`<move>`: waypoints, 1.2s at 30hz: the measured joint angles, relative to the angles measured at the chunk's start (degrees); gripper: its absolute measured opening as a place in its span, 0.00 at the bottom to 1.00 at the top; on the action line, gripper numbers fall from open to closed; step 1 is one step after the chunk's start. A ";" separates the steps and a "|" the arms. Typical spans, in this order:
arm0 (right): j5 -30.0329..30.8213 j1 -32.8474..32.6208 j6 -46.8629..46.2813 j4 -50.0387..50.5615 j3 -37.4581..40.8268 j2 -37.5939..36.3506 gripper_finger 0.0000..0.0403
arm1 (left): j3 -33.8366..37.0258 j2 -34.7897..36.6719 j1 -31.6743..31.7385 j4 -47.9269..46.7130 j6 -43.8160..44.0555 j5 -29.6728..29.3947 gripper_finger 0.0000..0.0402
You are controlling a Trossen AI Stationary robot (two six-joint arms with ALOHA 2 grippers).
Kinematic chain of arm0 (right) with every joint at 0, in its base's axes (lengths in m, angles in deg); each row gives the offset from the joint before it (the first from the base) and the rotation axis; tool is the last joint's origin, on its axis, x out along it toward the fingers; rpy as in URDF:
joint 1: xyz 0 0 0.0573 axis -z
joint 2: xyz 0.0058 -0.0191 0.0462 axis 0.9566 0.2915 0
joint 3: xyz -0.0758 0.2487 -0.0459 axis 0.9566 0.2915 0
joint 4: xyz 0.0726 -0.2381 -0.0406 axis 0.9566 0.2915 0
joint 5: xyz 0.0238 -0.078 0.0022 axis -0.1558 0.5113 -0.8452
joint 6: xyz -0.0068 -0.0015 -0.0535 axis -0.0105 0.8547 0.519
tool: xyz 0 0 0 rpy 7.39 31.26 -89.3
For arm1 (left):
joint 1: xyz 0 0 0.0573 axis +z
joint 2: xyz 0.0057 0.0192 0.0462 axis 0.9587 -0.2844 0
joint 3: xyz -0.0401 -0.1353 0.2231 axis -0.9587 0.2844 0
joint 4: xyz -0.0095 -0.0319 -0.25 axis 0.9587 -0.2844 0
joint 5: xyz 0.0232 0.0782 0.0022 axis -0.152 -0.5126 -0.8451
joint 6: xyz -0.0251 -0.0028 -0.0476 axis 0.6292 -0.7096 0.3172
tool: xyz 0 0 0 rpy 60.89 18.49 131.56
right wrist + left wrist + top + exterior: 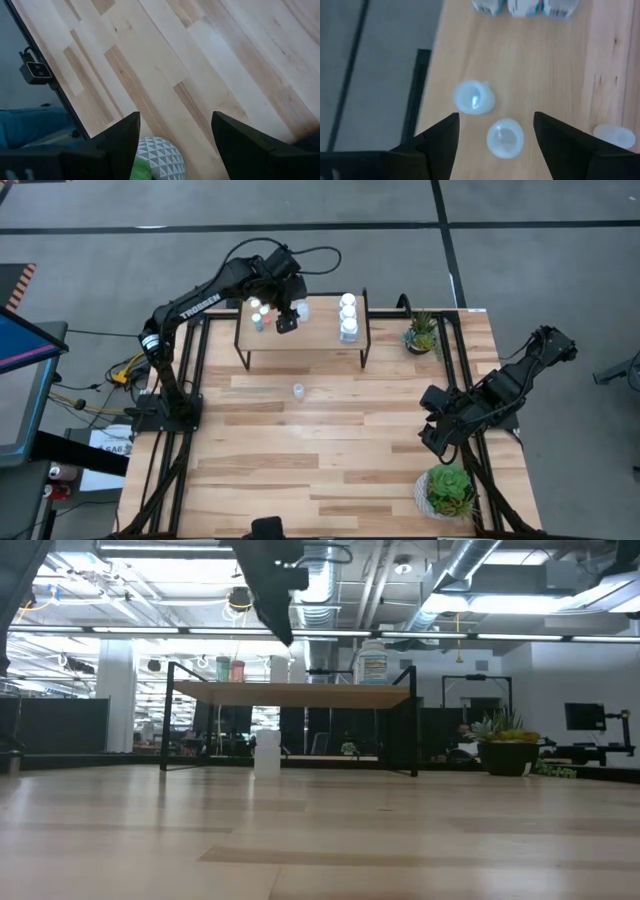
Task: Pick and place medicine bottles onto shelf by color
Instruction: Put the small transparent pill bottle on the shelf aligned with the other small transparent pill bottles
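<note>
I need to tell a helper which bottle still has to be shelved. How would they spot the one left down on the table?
Start at the small light-wood shelf on black legs at the far side of the big wooden tabletop. Just in front of it, near its middle, one small pale translucent bottle stands alone on the tabletop. Every other bottle is up on the shelf.

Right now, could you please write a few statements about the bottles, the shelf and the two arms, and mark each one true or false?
1. The left gripper hangs over the shelf with jaws open. True.
2. A pale-blue bottle stands on the shelf between those jaws. True.
3. The white bottles lie on the table. False: they stand on the shelf's right end.
4. The right gripper grips a bottle. False: it is empty, over the table by a potted plant.
5. One bottle stands on the table before the shelf. True.
</note>
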 joint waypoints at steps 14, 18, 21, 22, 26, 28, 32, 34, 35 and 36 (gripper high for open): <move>0.00 0.00 -1.16 0.02 0.00 0.00 0.67 | -11.49 0.11 -11.41 -22.14 7.03 4.42 0.54; 0.00 0.00 -1.14 0.04 0.00 0.00 0.67 | -10.82 0.23 -15.95 -25.30 9.32 4.54 0.50; 0.00 0.00 -1.16 0.04 0.00 0.01 0.67 | -9.40 0.11 -18.87 -25.33 10.97 4.57 0.49; 0.00 0.00 -1.13 0.04 0.00 -0.01 0.67 | -9.06 0.23 -19.77 -25.20 11.37 4.58 0.49; -0.02 0.00 -0.79 0.25 0.00 0.01 0.67 | -5.59 2.70 -22.18 -25.22 11.96 5.58 0.49; 0.00 0.00 -0.71 0.33 -0.02 -0.01 0.67 | -2.37 4.16 -22.59 -25.09 13.43 6.00 0.49; 0.00 0.00 -0.70 0.32 -0.02 -0.01 0.67 | 7.97 8.66 -23.59 -19.74 17.73 6.06 0.49; 0.00 -0.01 -0.71 0.31 -0.02 0.01 0.67 | 14.66 11.08 -24.36 -14.10 19.72 6.10 0.49; 0.00 -0.02 -0.72 0.28 -0.02 0.01 0.67 | 17.69 12.00 -24.84 -11.26 20.59 6.10 0.49; 0.00 0.00 -0.70 0.26 -0.02 0.01 0.67 | 20.96 13.14 -25.27 -8.17 21.27 6.08 0.49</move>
